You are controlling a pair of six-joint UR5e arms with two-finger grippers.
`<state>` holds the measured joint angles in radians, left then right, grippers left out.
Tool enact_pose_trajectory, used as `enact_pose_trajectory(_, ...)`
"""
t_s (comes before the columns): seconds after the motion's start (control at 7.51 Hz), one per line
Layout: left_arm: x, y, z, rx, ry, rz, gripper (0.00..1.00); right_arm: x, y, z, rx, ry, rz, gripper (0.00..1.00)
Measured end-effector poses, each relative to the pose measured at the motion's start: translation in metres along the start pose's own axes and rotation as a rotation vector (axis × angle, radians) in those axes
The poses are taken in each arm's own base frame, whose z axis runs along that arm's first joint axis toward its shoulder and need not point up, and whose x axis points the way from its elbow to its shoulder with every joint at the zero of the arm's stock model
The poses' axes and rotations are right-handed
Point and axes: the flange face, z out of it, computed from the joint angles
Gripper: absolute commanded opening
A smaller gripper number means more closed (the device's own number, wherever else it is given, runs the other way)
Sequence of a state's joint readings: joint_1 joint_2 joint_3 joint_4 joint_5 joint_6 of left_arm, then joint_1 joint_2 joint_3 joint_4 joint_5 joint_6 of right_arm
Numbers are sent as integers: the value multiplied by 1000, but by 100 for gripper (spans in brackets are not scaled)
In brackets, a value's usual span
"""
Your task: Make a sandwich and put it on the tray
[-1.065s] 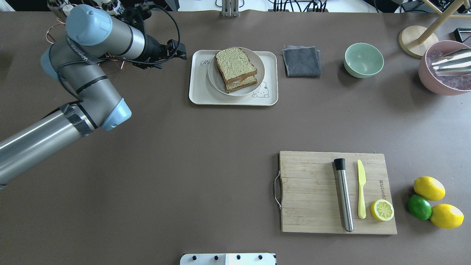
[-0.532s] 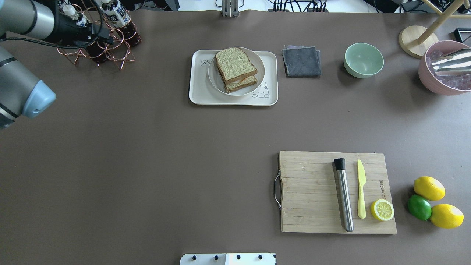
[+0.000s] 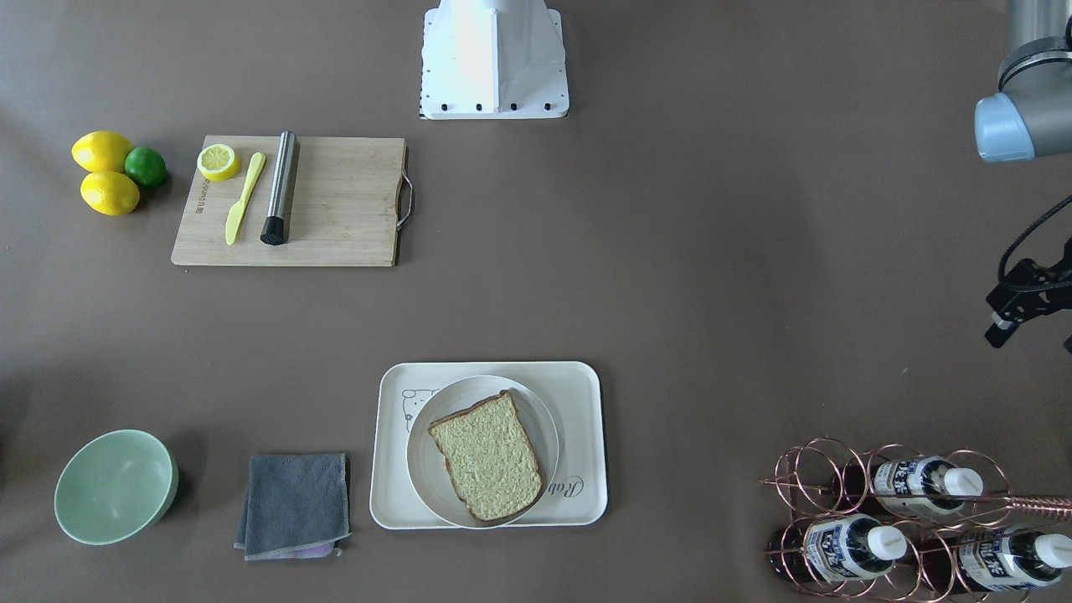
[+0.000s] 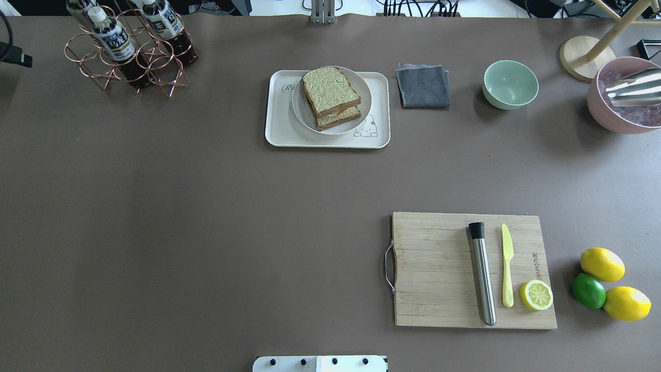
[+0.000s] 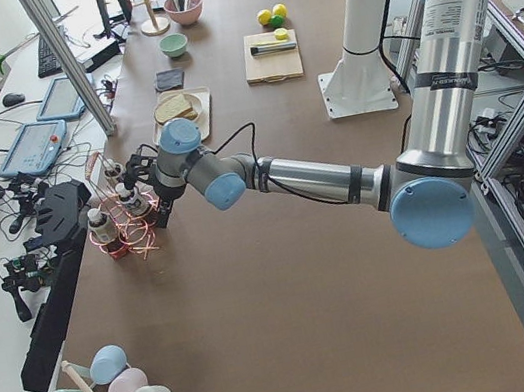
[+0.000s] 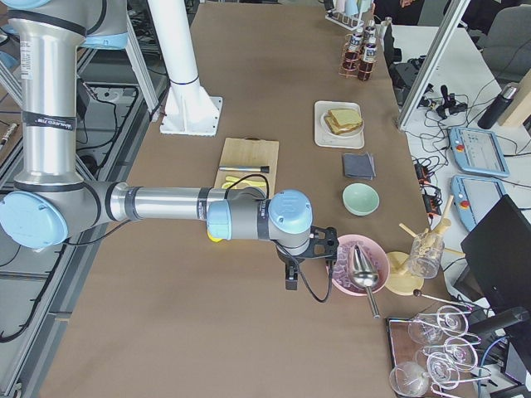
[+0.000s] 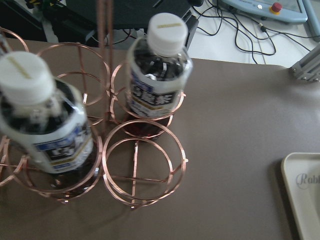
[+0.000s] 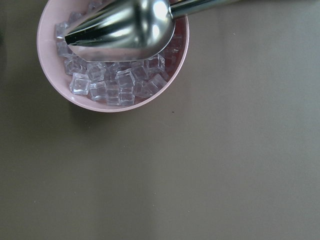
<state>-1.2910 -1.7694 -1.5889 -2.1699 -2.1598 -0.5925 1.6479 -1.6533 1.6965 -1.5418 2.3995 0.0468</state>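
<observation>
The sandwich (image 4: 330, 95) is two stacked slices of speckled tan bread with dark crust on a round white plate (image 4: 364, 101), which stands on the cream tray (image 4: 279, 126). The egg is hidden between the slices. The front-facing view shows the top slice (image 3: 488, 456) and the tray (image 3: 578, 394). My left gripper (image 3: 1026, 301) is far from the tray, near the bottle rack at the table's end; it is open. My right gripper (image 6: 290, 274) hangs beside the pink ice bowl; it is open. A tray corner shows in the left wrist view (image 7: 302, 190).
A copper wire rack with dark bottles (image 4: 129, 51) stands at the back left. A grey cloth (image 4: 423, 86), a green bowl (image 4: 510, 84) and a pink bowl of ice with a metal scoop (image 4: 625, 98) line the back. A cutting board (image 4: 439, 268) holds a muddler, knife and lemon half.
My left arm has swung away from the tray to the left and almost out of the overhead view, uncovering the bottle rack. The sandwich and tray have not moved.
</observation>
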Motion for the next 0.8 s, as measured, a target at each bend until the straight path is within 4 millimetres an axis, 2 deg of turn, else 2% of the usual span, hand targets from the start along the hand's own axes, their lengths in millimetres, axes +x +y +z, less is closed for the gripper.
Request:
enact_pose_trajectory(0.13,-33,10,-16,-33,19,-32,98,-9,-9,-2,5,0,3,100)
enact_pose_trajectory(0.27,-56,24,-23,-61,35,-61,98,-14,-14,-3,9,-1,2,100)
enact_pose_trajectory(0.67,-100,70,-20,-139,22,-116,98,-21,-17,2,-2,-1,-5,100)
enact_pose_trajectory(0.8,-113,78,-20,-162,12,-102,98,-24,-17,7,-12,2,-1,100)
